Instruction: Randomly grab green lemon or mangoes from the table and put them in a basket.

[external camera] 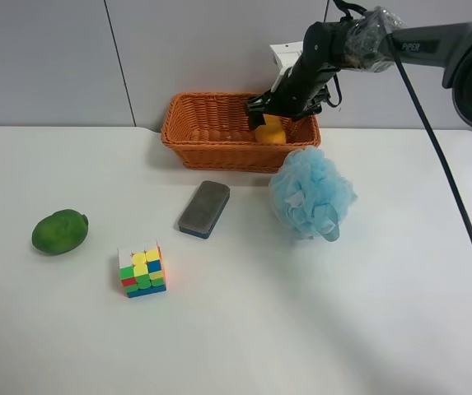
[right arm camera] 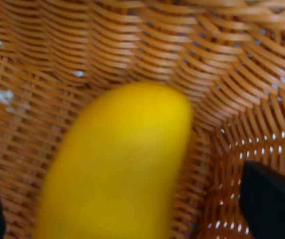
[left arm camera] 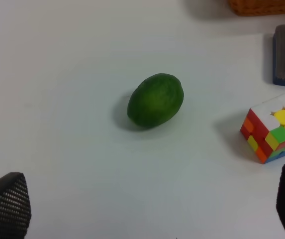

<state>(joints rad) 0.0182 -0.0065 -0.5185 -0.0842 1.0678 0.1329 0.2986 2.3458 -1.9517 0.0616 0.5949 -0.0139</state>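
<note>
Mango (right arm camera: 117, 164), lying between the spread fingers of the right gripper (right arm camera: 131, 204), touched by neither, inside the basket (right arm camera: 232, 59): a straight lift clear of the wicker wall is advised; green lemon (left arm camera: 155, 99) is seen on the table (left arm camera: 57, 74) ahead of the wide-spread left gripper (left arm camera: 147, 201).

From the high camera, take the eraser (external camera: 204, 209) as the dial's centre on the table (external camera: 343, 329): basket (external camera: 211, 152) at 12, mango (external camera: 271, 132) inside its 3 o'clock end, pouf (external camera: 311, 194) at 3, lemon (external camera: 59, 231) at 9, cube (external camera: 142, 270) near 7
</note>
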